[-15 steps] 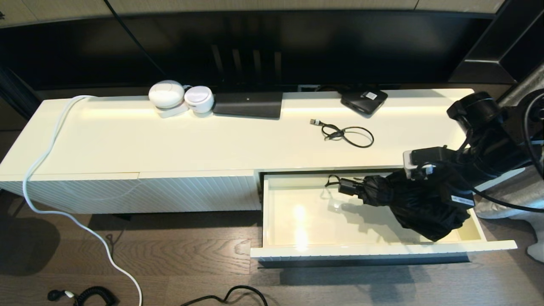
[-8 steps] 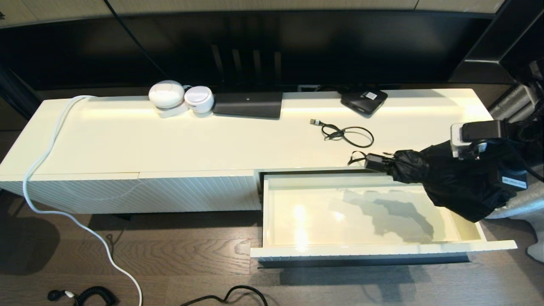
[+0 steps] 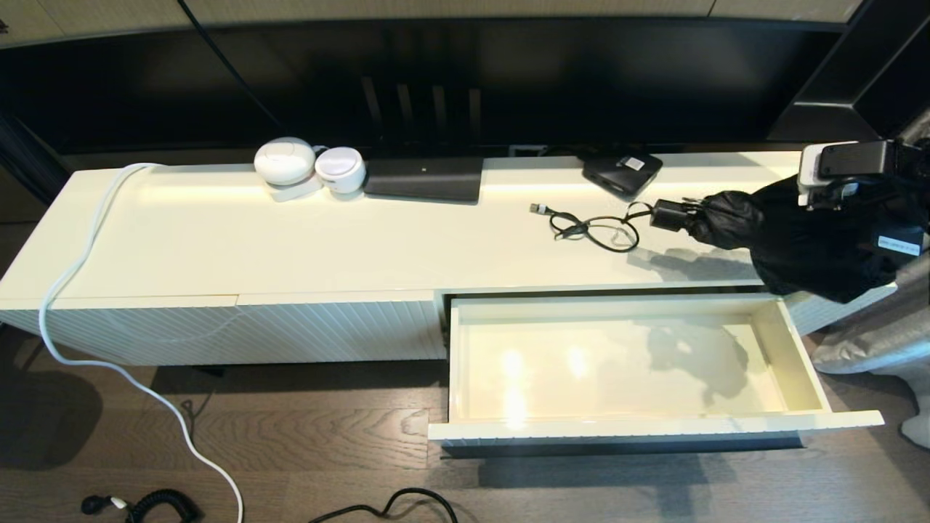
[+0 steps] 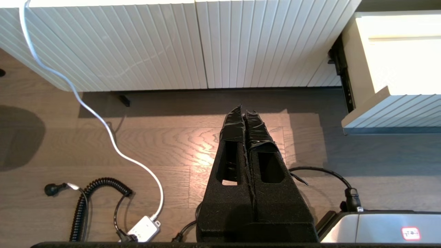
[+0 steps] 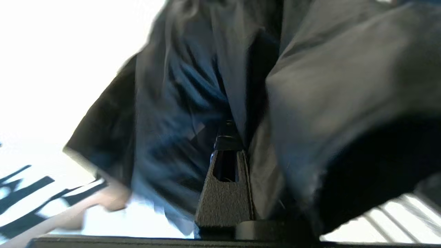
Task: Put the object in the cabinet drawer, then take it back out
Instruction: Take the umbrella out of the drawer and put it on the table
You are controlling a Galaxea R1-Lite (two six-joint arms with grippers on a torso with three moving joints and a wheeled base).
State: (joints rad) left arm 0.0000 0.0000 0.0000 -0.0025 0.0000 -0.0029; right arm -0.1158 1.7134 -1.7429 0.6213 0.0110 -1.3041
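Note:
The object is a folded black umbrella [image 3: 792,240], held in the air over the right end of the cabinet top, with its handle end [image 3: 665,216] pointing left. My right gripper [image 5: 237,137] is shut on the umbrella [image 5: 193,103], and the loose fabric covers most of its fingers. The cabinet drawer [image 3: 799,356] stands pulled out below, its glossy cream inside bare. Only a shadow falls on the drawer floor. My left gripper [image 4: 245,112] is shut on nothing, high over the wooden floor left of the drawer [image 4: 396,106].
A looped black cable [image 3: 596,231] lies on the cabinet top [image 3: 327,232] just left of the umbrella's handle. A small black box [image 3: 622,171], a flat black device [image 3: 423,178] and white round devices [image 3: 285,161] stand along the back. A white cord [image 3: 73,269] trails to the floor.
My right gripper has lifted the umbrella out of the drawer, carrying it up and back over the right end of the cabinet top. The drawer now holds nothing.

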